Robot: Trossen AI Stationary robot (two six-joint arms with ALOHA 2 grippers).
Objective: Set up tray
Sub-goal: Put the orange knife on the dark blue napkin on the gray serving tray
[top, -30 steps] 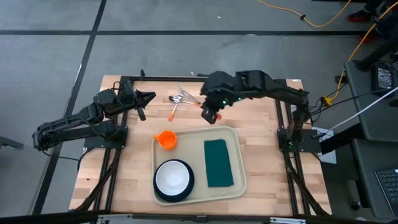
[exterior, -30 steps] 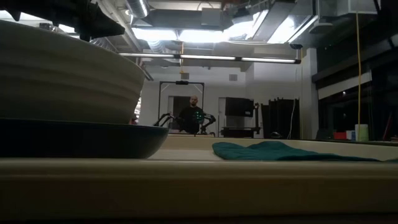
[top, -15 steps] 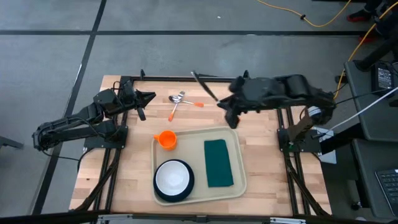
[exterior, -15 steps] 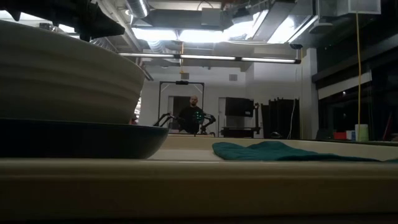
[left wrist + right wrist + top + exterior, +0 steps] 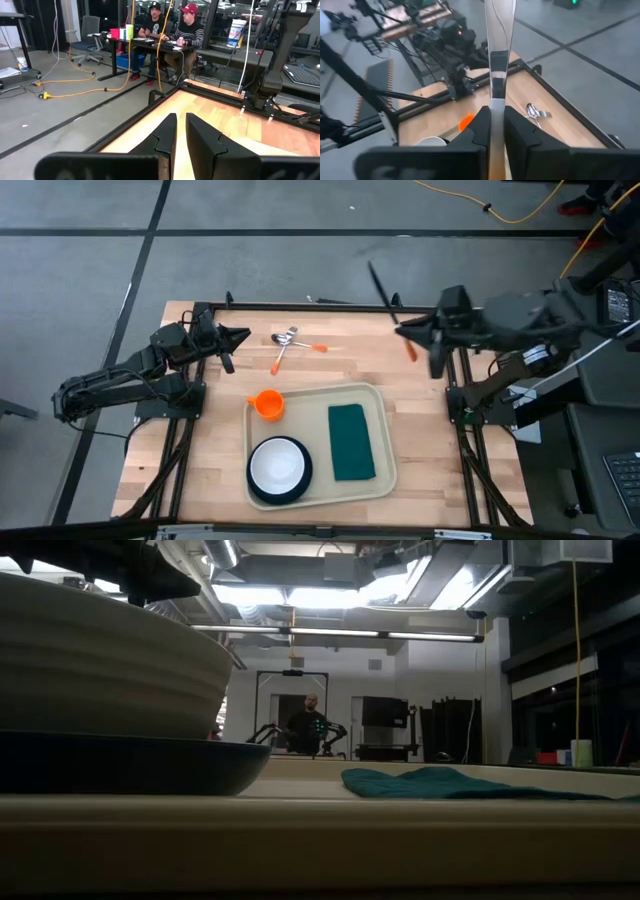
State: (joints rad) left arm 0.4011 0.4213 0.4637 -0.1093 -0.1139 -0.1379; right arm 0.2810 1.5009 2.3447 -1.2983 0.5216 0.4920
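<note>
While the tray [image 5: 388,470] already lies on the counter [image 5: 200,470] between the two arms with a plate and white bowl [image 5: 279,467], an orange cup [image 5: 267,404] and a green napkin [image 5: 350,442] on it, the cutlery is the step in hand, as I judge it. The right tool [image 5: 405,335] is raised over the far right part of the counter, well apart from the tray, its fingers pressed together on a piece of cutlery [image 5: 386,295]. In the right wrist view that piece [image 5: 498,45] runs straight out from between the fingers, a silver blade above an orange handle; it looks like a knife, though I cannot be sure.

A spoon [image 5: 285,340] and an orange-handled piece beside it lie on the counter beyond the tray's far edge, not yet picked up.

The next move, by my reading, calls for bringing the held piece back over the tray, lowering it flat beside or on the napkin, and spreading the fingers only once it rests. Swinging a long blade near the cup is the risk there.

The left tool [image 5: 180,132] waits over the far left corner of the counter, fingers nearly together with a thin gap, holding nothing.
</note>
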